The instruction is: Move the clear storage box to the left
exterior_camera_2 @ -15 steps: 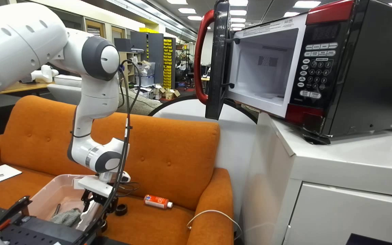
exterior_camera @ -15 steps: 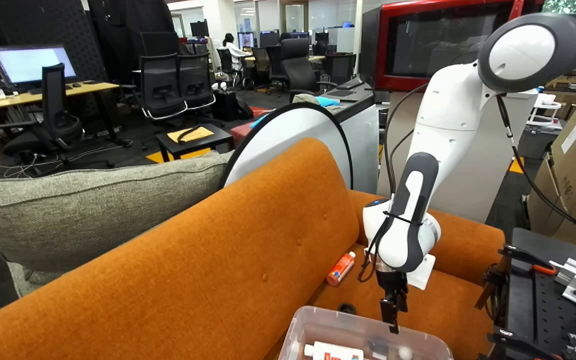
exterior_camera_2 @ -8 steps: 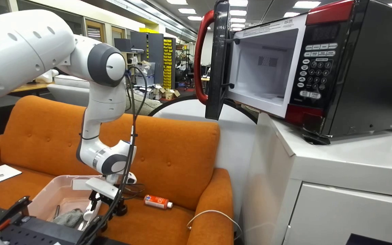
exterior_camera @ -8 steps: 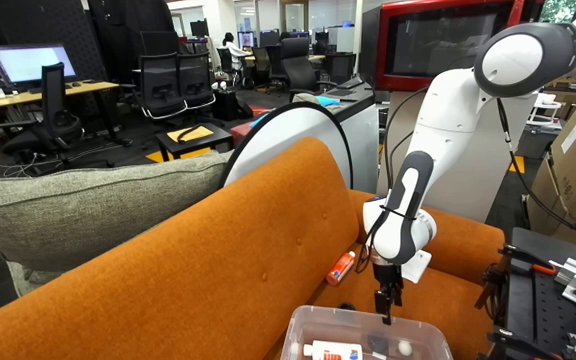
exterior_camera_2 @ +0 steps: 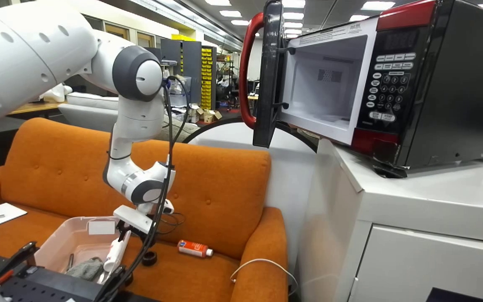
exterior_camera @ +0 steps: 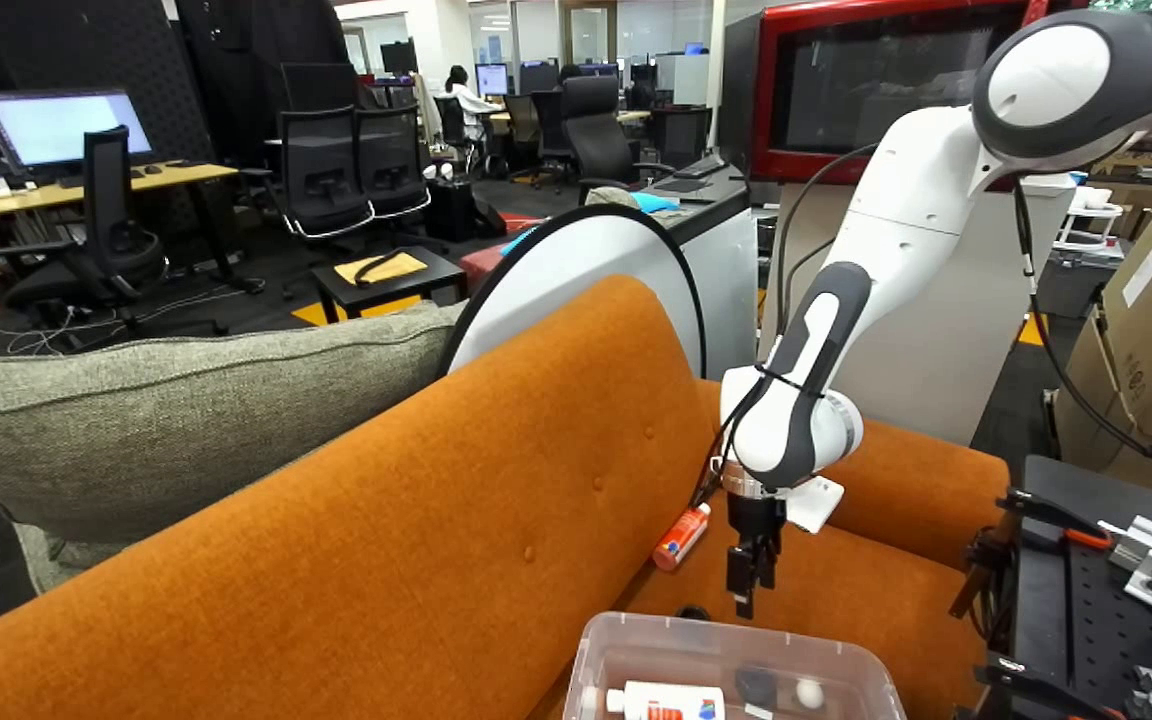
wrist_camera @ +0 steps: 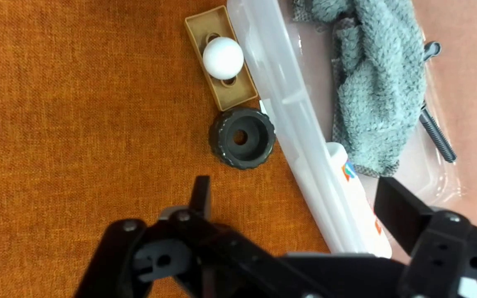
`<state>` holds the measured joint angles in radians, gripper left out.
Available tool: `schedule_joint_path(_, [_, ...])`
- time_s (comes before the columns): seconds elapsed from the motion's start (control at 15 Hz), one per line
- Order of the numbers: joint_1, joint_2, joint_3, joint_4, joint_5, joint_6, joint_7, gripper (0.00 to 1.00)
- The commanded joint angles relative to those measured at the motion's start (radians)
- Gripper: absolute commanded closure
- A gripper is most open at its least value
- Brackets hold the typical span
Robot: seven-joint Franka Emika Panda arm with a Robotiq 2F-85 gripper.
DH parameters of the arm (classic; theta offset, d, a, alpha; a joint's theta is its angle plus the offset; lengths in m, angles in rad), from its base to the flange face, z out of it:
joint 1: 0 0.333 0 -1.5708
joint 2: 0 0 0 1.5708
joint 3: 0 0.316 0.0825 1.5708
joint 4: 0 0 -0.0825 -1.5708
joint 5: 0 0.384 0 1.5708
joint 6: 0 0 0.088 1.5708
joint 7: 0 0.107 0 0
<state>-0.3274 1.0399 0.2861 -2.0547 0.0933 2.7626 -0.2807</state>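
The clear storage box [exterior_camera: 736, 632] sits upright on the orange sofa. In an exterior view its near part is cut off by the frame's bottom; the box [exterior_camera_2: 55, 247] also shows in an exterior view, partly behind the black bench. In the wrist view its whitish rim [wrist_camera: 278, 70] runs diagonally between my fingers. A white bottle [wrist_camera: 360, 203], a grey cloth [wrist_camera: 381, 87] and a dark threaded rod [wrist_camera: 437, 134] lie inside. My gripper [exterior_camera: 748, 590] is open and empty, raised above the box's wall and apart from it. It also shows in an exterior view [exterior_camera_2: 134, 235], partly behind cables, and in the wrist view [wrist_camera: 296, 196].
A black knob [wrist_camera: 242, 138] and a white ball [wrist_camera: 223, 58] on a tan tray [wrist_camera: 236, 95] lie on the sofa against the box's wall. An orange bottle [exterior_camera_2: 193, 248] lies near the backrest [exterior_camera_2: 220, 180]. The black bench [exterior_camera_2: 48, 281] borders the box.
My gripper has risen from near the box's rim and shifted left in one exterior picture and right in the opposite-facing one. The box looks unmoved; its white label and bottle are less covered now.
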Motion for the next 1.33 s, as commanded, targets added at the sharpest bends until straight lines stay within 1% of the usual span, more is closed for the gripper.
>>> schedule_joint_path(0.0, [-0.036,-0.001,0.015,-0.016,0.017,0.001,-0.034,0.0])
schedule_joint_path(0.33, [-0.05,0.027,0.011,-0.009,0.016,-0.004,-0.039,0.0])
schedule_joint_path(0.6, [-0.053,0.067,-0.004,0.013,0.023,0.003,-0.024,0.0])
schedule_joint_path(1.13, [-0.019,0.128,-0.033,0.055,0.014,-0.004,-0.004,0.0])
schedule_joint_path(1.27, [-0.022,0.128,-0.029,0.058,0.015,-0.006,-0.005,0.0])
